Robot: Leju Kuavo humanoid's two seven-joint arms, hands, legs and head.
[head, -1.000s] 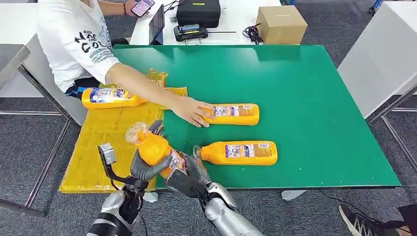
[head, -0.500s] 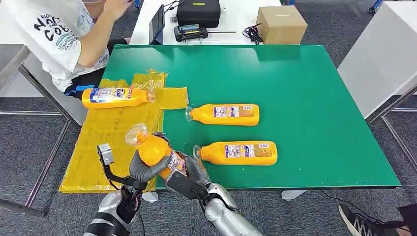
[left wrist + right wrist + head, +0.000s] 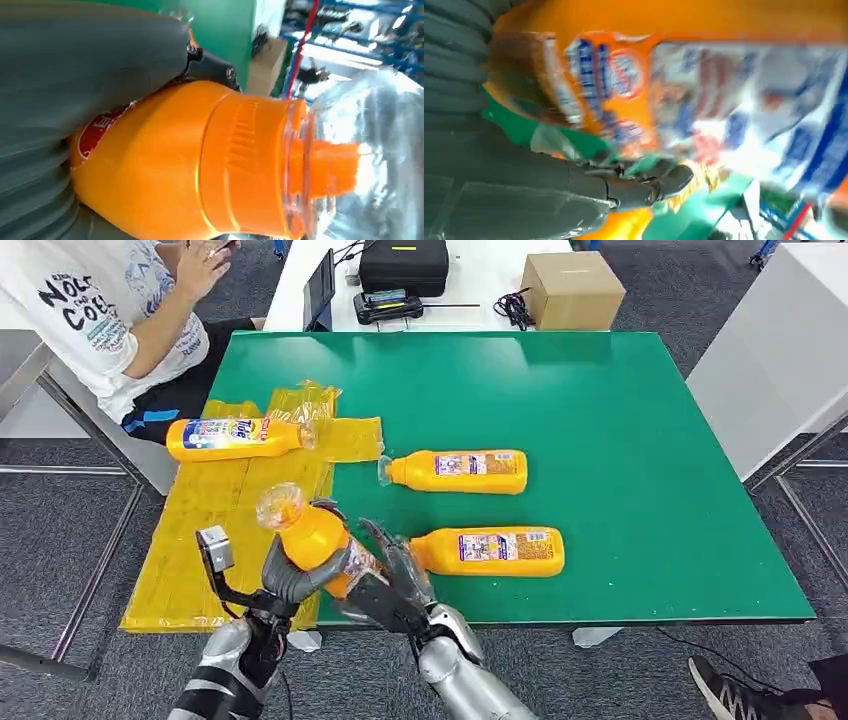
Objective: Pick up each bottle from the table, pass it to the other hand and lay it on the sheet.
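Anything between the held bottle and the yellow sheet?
Nothing visible. The left hand grips the held bottle at the yellow sheet's near edge; the sheet's one bottle lies at its far end.

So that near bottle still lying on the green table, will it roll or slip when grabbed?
The near bottle looks flat-sided, so probably won't roll far. Its glossy label may be slippery. It looks rigid and full, so likely heavy-ish. The left robot hand grips one like it.

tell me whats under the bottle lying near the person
The bottle lies on the crinkled yellow sheet, which overhangs the green table. What sits beneath the sheet there is covered.
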